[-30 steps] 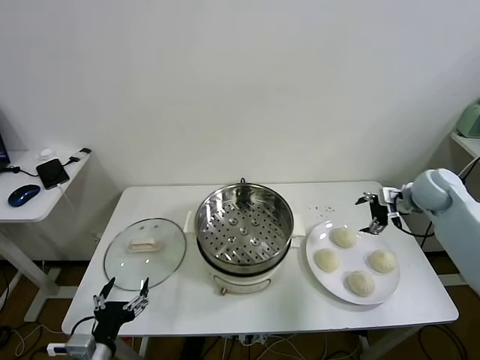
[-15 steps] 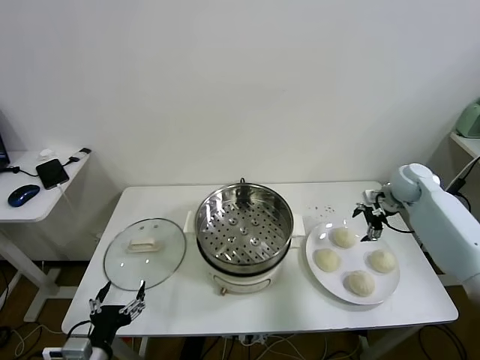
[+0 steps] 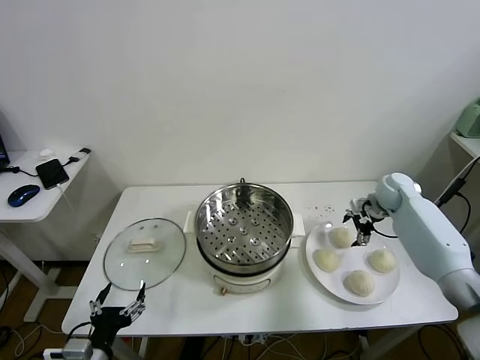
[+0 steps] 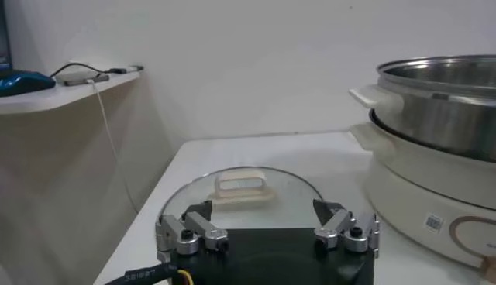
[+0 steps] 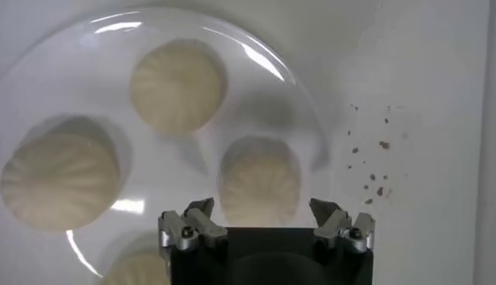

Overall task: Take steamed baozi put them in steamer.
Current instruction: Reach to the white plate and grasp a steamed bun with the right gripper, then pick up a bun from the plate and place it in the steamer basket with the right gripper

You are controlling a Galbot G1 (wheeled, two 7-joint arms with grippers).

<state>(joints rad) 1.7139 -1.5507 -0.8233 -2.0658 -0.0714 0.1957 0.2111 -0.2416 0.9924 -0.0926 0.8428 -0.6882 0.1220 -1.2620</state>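
White table point(image 3: 187, 296), carrying in a row: glass lid point(image 3: 144, 253) at the left, steamer point(image 3: 244, 234) in the middle on its white base, plate point(image 3: 352, 260) at the right. Dark crumbs point(image 3: 324, 208) scattered near the far edge, between steamer and plate.

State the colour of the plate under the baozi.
White, glossy; the plate shows best in the right wrist view.
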